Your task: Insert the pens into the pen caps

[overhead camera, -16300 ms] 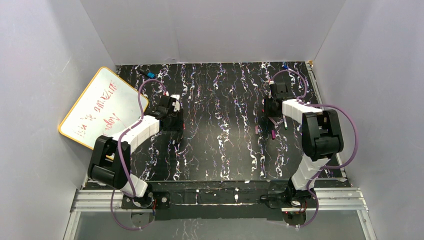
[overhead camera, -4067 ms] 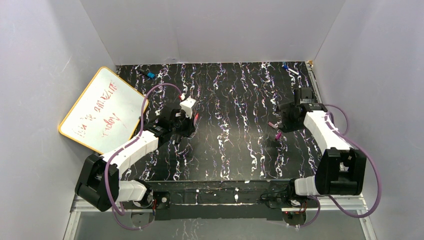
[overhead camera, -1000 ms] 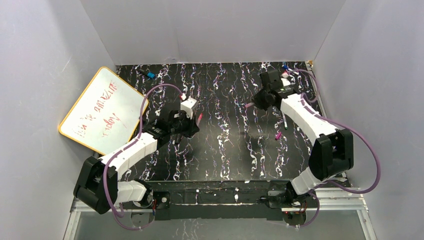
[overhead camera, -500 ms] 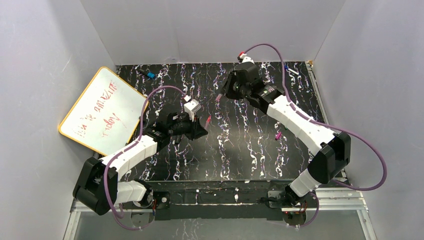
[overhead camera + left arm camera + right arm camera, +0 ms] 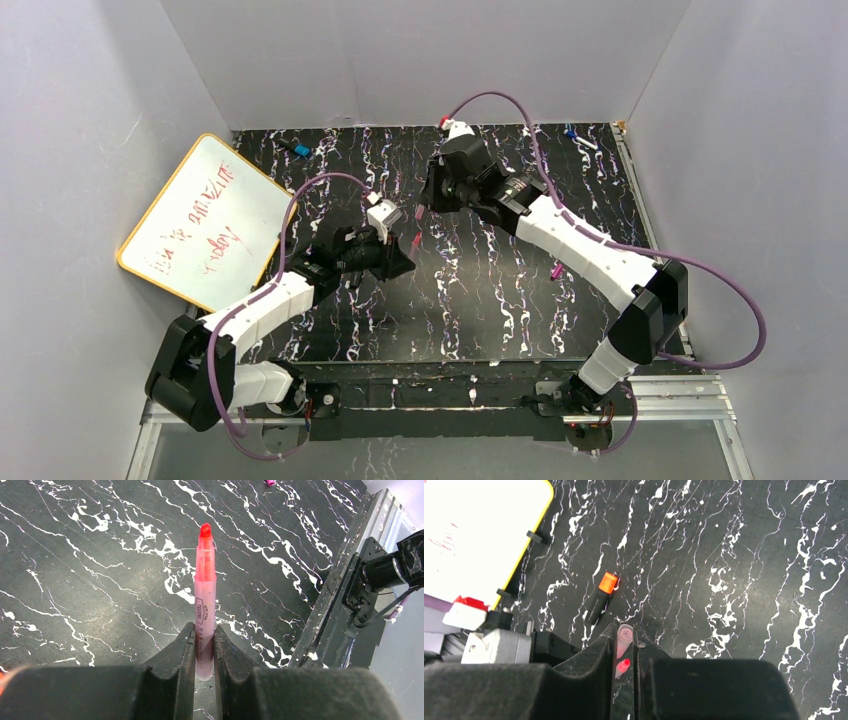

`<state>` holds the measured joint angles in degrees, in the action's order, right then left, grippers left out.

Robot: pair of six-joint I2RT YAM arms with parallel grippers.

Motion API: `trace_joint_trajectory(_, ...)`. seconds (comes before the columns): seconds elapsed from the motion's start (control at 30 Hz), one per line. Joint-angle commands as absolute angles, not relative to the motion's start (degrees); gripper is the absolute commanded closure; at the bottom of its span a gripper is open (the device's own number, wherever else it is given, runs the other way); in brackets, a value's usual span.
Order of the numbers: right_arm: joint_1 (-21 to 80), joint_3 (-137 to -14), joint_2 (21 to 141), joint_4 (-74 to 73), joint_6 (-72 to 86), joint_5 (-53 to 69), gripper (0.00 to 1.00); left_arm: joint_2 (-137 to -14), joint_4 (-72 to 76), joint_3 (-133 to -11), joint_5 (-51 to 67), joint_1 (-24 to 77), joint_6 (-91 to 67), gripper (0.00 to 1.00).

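Note:
My left gripper is shut on a pale pink pen with a red tip, held above the table with the tip pointing away from the fingers. My right gripper is shut on a short pale pink pen cap, its closed end facing the camera. In the right wrist view the pen's red tip shows between my fingers, just below the cap. A black pen with an orange end lies on the table beyond. A magenta cap lies at the right.
A yellow-framed whiteboard leans at the left wall. A small blue item lies at the back left, and blue and white pieces at the back right. The metal rail runs along the near edge.
My right arm has swung left across the table with the cap, up to the left gripper. My left gripper has shifted slightly right with the pen.

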<state>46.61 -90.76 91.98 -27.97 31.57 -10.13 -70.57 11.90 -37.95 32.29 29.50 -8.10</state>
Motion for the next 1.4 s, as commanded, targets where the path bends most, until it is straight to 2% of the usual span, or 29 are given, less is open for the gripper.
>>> trace_joint_trajectory(0.0,48.3,-92.0,91.5,-30.2,29.6,-12.4,0.99,-68.2,11.9,-37.6,31.2,29.5,-7.8,1.0)
trace_joint_trajectory(0.47,49.4,-89.7,91.0,-30.1,29.3,-13.3,0.99,-67.6,17.6,-35.9,35.2,26.8,-12.4,1.0)
trace_joint_trajectory(1.37,50.2,-89.2,92.1,-28.3,30.1,-14.2,0.99,-67.7,18.4,-35.8,36.7,26.2,-13.4,1.0)
